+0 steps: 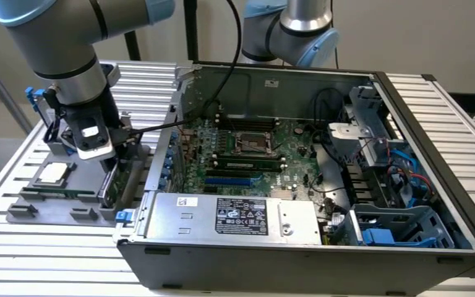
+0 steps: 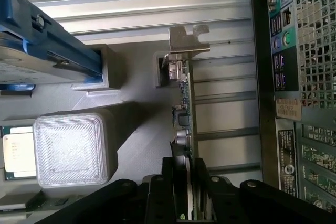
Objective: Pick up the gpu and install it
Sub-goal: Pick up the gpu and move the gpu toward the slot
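Exterior view, left to right: grey moulded fixture tray on the slatted aluminium table, carrying a square silver-lidded processor chip. Just right of that chip, the gpu, a thin green circuit-board card with a silver metal bracket, standing on its long edge in a slot at the tray's right side. Directly above it, the black two-finger gripper, pointing straight down and reaching the card's upper edge. Further right, well apart from the card, the open dark-grey steel computer case with the green motherboard lying flat inside.

Wrist view: gpu seen edge-on, a narrow strip running straight out from the gripper to the bracket at the far end. Long axis in line with the jaw plane, thin dimension across it. Jaws narrow, one either side of the card, pads looking flush against both faces, so judged clamped on the gpu near the end opposite the bracket. Bracket end beside the grey slot wall, so card judged not yet out of the tray. Perforated rear panel of the case alongside, parallel to the card.
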Controlling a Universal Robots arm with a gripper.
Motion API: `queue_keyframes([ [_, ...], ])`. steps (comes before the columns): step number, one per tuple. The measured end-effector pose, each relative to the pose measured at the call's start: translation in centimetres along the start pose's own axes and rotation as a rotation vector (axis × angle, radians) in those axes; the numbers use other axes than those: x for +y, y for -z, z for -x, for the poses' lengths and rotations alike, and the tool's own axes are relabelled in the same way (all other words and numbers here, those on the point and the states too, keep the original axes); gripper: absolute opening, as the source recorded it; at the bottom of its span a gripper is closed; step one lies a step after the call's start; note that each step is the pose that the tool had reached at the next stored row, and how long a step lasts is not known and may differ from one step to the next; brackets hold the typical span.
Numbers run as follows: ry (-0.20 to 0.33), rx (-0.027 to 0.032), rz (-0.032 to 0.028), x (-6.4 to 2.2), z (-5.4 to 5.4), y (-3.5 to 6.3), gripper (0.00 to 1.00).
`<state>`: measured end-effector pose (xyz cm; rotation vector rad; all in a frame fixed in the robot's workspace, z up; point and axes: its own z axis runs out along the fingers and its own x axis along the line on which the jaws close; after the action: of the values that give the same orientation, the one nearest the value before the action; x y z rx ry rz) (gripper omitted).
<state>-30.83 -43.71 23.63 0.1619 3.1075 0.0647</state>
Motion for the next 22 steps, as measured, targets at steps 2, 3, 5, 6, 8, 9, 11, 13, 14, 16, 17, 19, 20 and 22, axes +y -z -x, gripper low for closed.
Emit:
queue_keyframes([
  [2, 0.0, -0.0001, 0.0, 0.0, 0.0, 0.0, 0.0],
  [3, 0.0, 0.0, 0.0, 0.0, 0.0, 0.0, 0.0],
  [5, 0.0, -0.0001, 0.0, 0.0, 0.0, 0.0, 0.0],
  [6, 0.0, -0.0001, 0.0001, 0.0, 0.0, 0.0, 0.0],
  [8, 0.002, -0.0001, 0.0001, -0.01, -0.06, -0.01, 0.0],
  [9, 0.004, 0.0001, 0.0003, -0.01, -0.12, -0.01, 0.0],
  [11, 0.013, 0.0004, 0.0005, -0.03, -0.29, 0.0, 0.0],
  [13, 0.025, 0.0009, 0.0008, -0.05, -0.46, 0.01, 0.0],
  [14, 0.03, 0.0013, 0.0009, -0.05, -0.51, 0.01, 0.0],
  [16, 0.037, 0.0014, 0.0012, -0.06, -0.53, 0.02, 0.0],
  [17, 0.038, 0.0014, 0.0013, -0.06, -0.53, 0.03, 0.0],
  [19, 0.04, 0.0019, 0.0013, -0.06, -0.55, 0.14, 0.0],
  [20, 0.041, 0.0019, 0.002, -0.05, -0.55, 0.21, 0.0],
  [22, 0.045, 0.0021, 0.0037, -0.04, -0.54, 0.39, 0.0],
])
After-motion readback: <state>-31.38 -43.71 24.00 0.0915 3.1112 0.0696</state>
